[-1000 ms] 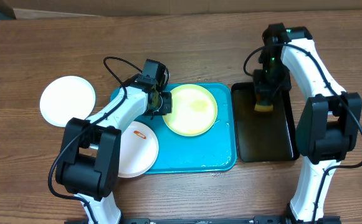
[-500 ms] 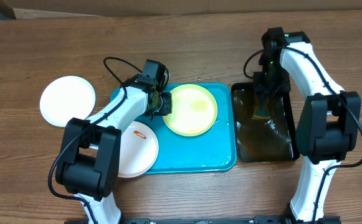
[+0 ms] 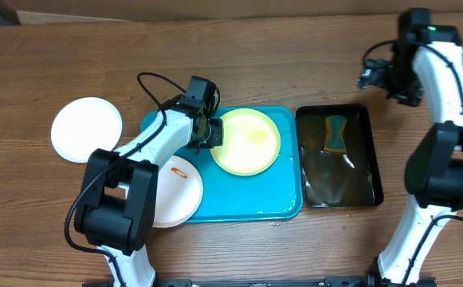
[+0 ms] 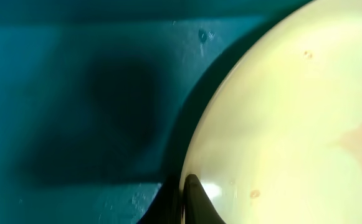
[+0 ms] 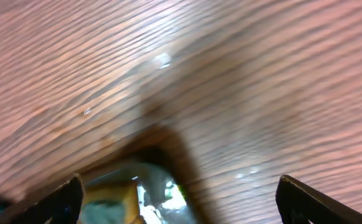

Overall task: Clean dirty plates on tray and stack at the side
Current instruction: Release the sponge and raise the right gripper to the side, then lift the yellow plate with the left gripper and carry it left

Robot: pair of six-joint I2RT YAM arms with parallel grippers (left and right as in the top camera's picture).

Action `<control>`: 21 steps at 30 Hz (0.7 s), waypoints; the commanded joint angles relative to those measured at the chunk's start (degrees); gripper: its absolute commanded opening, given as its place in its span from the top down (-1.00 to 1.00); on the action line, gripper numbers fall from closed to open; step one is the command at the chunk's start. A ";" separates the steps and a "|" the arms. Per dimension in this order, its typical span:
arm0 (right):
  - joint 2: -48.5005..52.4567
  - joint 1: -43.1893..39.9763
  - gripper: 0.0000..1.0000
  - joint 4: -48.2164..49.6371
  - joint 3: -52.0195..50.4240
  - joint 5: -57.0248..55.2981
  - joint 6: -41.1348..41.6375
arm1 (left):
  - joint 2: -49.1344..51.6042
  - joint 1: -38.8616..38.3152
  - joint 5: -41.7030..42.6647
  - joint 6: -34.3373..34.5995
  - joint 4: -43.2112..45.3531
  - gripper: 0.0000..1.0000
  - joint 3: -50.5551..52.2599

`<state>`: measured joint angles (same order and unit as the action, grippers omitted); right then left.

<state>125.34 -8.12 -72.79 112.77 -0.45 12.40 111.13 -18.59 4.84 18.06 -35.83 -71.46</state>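
Observation:
The pale green plate lies on the turquoise tray, with faint smears on it. My left gripper is shut on its left rim, one finger on top and one beneath. A white plate with an orange smear sits at the tray's front left corner, partly over the rim. Another white plate rests on the table to the left. My right gripper hangs wide open and holding nothing over the bare table behind the black tray.
The black tray stands right of the turquoise one, holding water and a yellow sponge. Both arm bases stand at the table's front edge. My left arm reaches over the smeared white plate.
My right gripper let go of the sponge in the black tray, opened wide and swung up and back to the right. My left gripper closed tighter on the green plate's rim.

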 commanded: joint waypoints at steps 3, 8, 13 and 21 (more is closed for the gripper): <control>-0.66 -1.14 -1.00 1.84 0.68 0.09 1.55 | -0.79 0.79 -4.15 -1.60 -4.52 0.92 -6.45; -0.66 -1.27 -1.00 2.27 0.68 0.09 1.55 | -2.19 0.66 -3.80 -3.32 -8.57 0.92 -11.52; -0.66 -1.27 -1.00 2.27 0.68 0.09 1.55 | -2.19 0.59 -3.78 -3.72 -12.00 0.92 -16.11; -0.66 -1.27 -1.00 2.27 0.68 0.09 1.55 | -2.19 -4.57 -4.22 -3.67 -12.66 0.92 -24.17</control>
<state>125.34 -9.58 -70.72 112.77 -0.38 13.50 111.02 -20.10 0.97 15.88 -48.66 -91.09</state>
